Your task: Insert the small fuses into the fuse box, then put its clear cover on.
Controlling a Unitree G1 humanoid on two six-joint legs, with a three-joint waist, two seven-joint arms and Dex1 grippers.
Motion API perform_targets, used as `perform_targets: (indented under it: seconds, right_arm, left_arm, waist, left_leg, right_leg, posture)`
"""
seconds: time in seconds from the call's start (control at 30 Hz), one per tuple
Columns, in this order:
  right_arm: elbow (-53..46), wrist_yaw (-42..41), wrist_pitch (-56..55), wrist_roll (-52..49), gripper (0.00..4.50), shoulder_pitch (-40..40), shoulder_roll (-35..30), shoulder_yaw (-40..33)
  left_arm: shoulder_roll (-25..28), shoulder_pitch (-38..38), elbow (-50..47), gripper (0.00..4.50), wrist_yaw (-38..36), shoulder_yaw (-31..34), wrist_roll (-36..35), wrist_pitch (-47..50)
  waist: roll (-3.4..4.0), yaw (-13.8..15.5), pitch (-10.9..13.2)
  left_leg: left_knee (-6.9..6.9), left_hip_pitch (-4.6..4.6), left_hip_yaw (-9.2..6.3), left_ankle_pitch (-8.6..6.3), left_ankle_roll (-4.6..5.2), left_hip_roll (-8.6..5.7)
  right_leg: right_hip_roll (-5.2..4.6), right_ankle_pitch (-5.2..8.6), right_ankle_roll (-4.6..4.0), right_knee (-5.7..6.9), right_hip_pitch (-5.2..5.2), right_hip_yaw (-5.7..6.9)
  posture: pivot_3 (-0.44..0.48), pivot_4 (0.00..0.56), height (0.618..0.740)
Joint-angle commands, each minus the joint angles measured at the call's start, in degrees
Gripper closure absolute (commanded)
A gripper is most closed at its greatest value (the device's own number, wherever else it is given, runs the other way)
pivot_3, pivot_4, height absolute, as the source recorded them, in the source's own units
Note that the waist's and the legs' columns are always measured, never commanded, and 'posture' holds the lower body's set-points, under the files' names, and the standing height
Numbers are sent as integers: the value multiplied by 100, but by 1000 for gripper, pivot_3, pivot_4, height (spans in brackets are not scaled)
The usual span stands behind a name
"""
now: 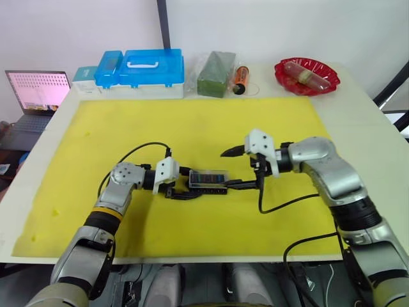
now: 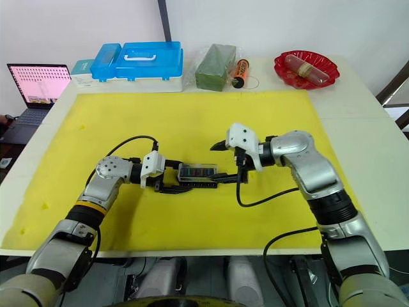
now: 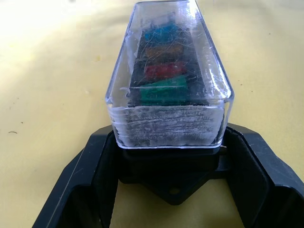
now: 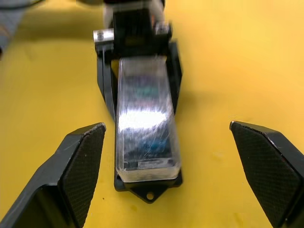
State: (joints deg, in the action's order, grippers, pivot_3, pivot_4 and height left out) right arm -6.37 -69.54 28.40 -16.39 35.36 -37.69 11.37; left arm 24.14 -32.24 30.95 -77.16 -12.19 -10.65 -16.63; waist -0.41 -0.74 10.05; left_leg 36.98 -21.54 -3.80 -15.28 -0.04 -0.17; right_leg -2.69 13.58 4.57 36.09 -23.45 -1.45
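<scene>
On the yellow mat point(image 1: 211, 121) covering the surface, the fuse box point(image 4: 148, 186) sits mid-mat with the clear cover point(image 3: 169, 78) seated over its coloured small fuses point(image 3: 164, 90). The left tool point(image 1: 182, 190) clamps the box's base, likely steadying it; the right tool point(image 4: 178, 166) moves in spread wide, apparently about to close on the box.

I get bright, even light over the yellow mat point(image 1: 192, 121), with only soft, short shadows under both arms. In the right wrist view, white glare streaks the clear cover point(image 4: 147, 128) and the far background blurs. The left wrist view washes out toward the mat's far edge.
</scene>
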Motion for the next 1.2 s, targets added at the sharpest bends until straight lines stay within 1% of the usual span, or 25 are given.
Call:
perform_targets:
  seconds: [0.03,0.13,0.23,0.3,0.33,0.47,0.5,0.6,0.77,0.87,0.97,1.03,1.07,1.13,1.2]
  right_arm:
    - [-494,111,203,-328,7,4,-96,-359]
    - [-735,254,351,-509,7,-13,-58,-479]
    - [-897,395,370,-603,638,-22,8,-502]
    - [-971,470,354,-626,1245,-29,45,-463]
    - [-1010,508,349,-642,1675,-36,79,-435]
    - [-1017,583,300,-647,3023,-25,188,-331]
    - [-1007,599,270,-628,3435,-20,215,-302]
    - [-972,646,215,-600,4468,23,362,-176]
    - [-724,753,16,-356,4468,98,653,180]
    - [-142,891,-119,-53,4468,16,825,448]
    - [335,931,-152,47,4468,-141,950,566]
    - [1139,830,-354,363,4468,-499,1073,1017]
    - [1376,794,-445,472,4468,-601,1111,1148]
    - [1518,786,-457,542,4468,-658,1148,1211]
    - [1403,814,-340,428,4468,-680,1211,1122]
  left_arm:
    - [43,47,-107,1757,12,44,6,32]
    - [53,59,-113,1757,-4,49,-11,35]
    - [54,61,-119,1757,-18,51,-23,38]
    - [57,63,-128,1757,-30,51,-31,44]
    - [64,67,-135,1757,-40,51,-34,43]
    - [79,50,-120,1757,-62,60,-34,38]
    - [83,65,-143,1757,-64,58,-37,44]
    - [91,107,-212,1757,-55,48,-38,61]
    - [102,130,-291,1757,-39,45,-42,118]
    - [107,144,-324,1757,-29,42,-33,140]
    - [91,135,-328,1757,-6,42,-31,157]
    - [93,145,-363,1757,4,48,-40,186]
    - [99,150,-379,1757,4,52,-42,195]
    - [130,147,-375,1757,-9,70,-52,205]
    - [156,145,-356,1757,-10,81,-50,203]
  waist:
    - [0,0,0]
    - [0,1,0]
    - [0,0,0]
    - [0,0,0]
    - [0,0,0]
    - [0,0,0]
    - [0,-1,0]
    - [0,-8,0]
    - [0,-7,0]
    - [0,-7,0]
    - [0,-6,0]
    - [-1,-6,-1]
    - [0,-20,-5]
    - [-2,-39,-13]
    - [-2,-44,-18]
  left_leg:
    - [0,0,0,0,0,0]
    - [0,0,0,0,0,0]
    - [-1,0,-1,0,0,0]
    - [-1,0,-1,0,0,0]
    - [-1,0,-1,0,0,0]
    - [-1,-1,0,0,0,0]
    - [-1,0,0,0,0,0]
    - [-2,0,0,0,0,1]
    - [-2,-1,0,0,0,1]
    - [-2,-1,0,0,0,0]
    - [-2,-1,0,0,0,0]
    - [-3,-2,0,0,0,0]
    - [-4,3,1,0,0,0]
    - [-9,17,2,0,0,1]
    - [-10,22,-1,0,1,2]
  right_leg:
    - [0,0,0,0,0,0]
    - [0,0,0,0,0,0]
    - [0,0,0,0,0,0]
    - [0,0,0,0,-1,0]
    - [0,0,0,0,-1,0]
    - [0,1,-1,0,-1,0]
    - [0,1,-1,0,-1,0]
    - [0,5,-9,0,-1,0]
    - [0,5,-8,0,-2,0]
    - [0,5,-9,0,-2,1]
    - [0,5,-9,0,-3,0]
    - [0,5,-8,0,-4,0]
    - [0,5,-9,0,0,0]
    - [2,5,-9,0,10,0]
    - [5,6,-11,2,13,0]
  posture:
    - [0,150,740]
    - [0,150,740]
    - [0,150,740]
    - [0,150,740]
    - [0,150,740]
    - [0,150,740]
    - [0,150,740]
    - [0,150,740]
    - [0,150,740]
    - [0,150,740]
    - [0,150,740]
    - [0,150,740]
    - [0,150,740]
    - [0,150,740]
    - [0,150,740]
